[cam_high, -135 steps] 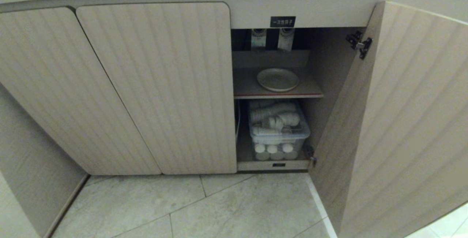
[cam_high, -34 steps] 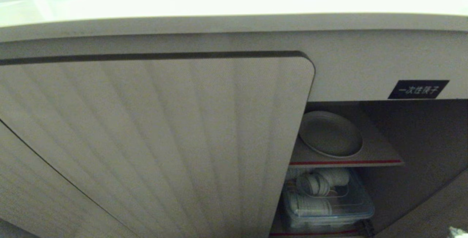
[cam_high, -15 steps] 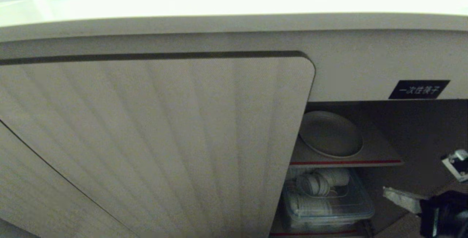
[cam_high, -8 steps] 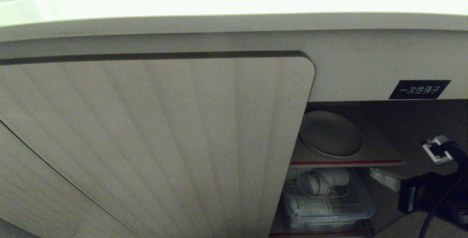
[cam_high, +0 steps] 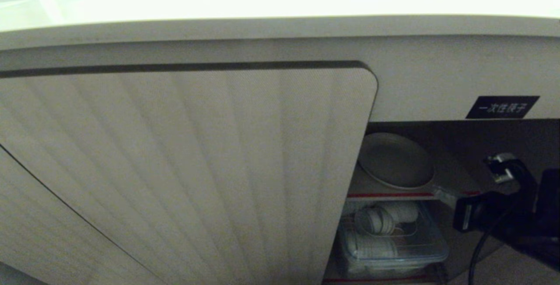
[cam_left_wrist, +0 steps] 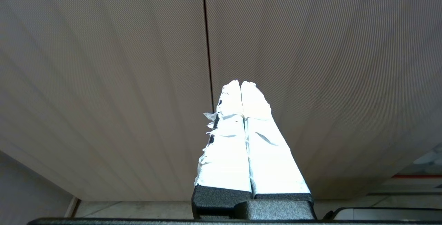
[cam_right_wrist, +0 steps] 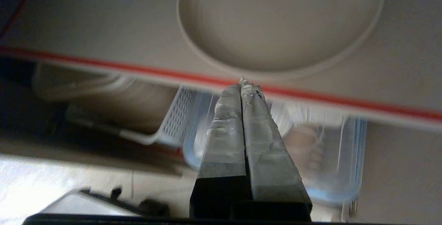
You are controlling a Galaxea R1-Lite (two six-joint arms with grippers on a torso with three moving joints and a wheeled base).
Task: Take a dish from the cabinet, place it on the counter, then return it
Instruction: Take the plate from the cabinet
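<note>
1. Pressed flat together with nothing between them, the jaws of the right gripper (cam_right_wrist: 241, 83) point at the red front edge of the inner shelf (cam_high: 393, 195); the taped fingertips (cam_high: 444, 196) sit just at that edge in the head view, near the plate but not on it.
2. Half a second back the same gripper hung lower and further right, and a second back it had only just entered the picture at the right margin; so the arm has been climbing inward toward the shelf, while the camera itself has not shifted.
3. The dish (cam_high: 396, 160) lies flat on the shelf inside the cabinet (cam_high: 183, 167), exactly where it lay in the older pictures; its near rim comes close to the shelf's front edge, with the closed ribbed door covering its left part.
4. The left gripper (cam_left_wrist: 241, 95) is likewise clamped on nothing, parked in front of the closed doors; it takes no part.
5. Below the shelf a clear plastic bin (cam_high: 393, 241) holds rolled white items; the fingers pass in front of it in the wrist view.
6. Judged from this, the task is at its very start: nothing lifted, the counter (cam_high: 280, 0) not yet reached; the fingers will have to part before they can take the rim, since closed as they are they could only nudge the plate deeper.
</note>
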